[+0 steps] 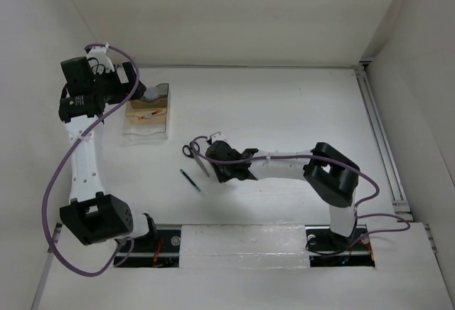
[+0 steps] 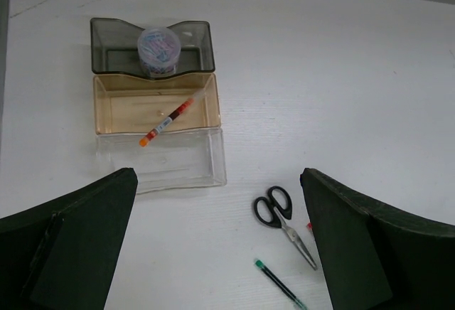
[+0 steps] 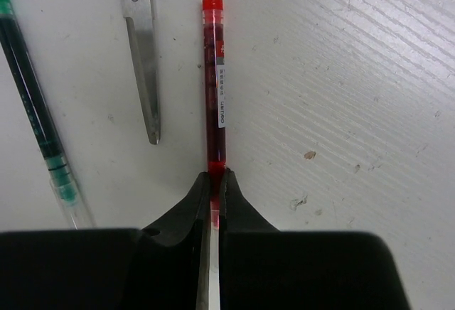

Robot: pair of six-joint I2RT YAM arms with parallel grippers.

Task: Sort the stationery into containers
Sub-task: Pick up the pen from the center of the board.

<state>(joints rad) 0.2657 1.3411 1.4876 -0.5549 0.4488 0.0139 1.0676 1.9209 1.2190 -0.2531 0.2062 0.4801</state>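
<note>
White scratched tabletop [image 3: 355,75]: right pincer [image 3: 214,182] pinches slim red pen [image 3: 213,75]; left pincer [image 2: 217,182] spread.

In the right wrist view, the red pen's [image 3: 213,89] near end is concealed between the pinched fingers of the right gripper [image 3: 215,176]. The scissors' [image 3: 144,75] handles are cut off by the top edge.

top: overhead, far | left wrist: high, oblique | right wrist: close, downward | shared: scissors [image 2: 288,230]
</note>
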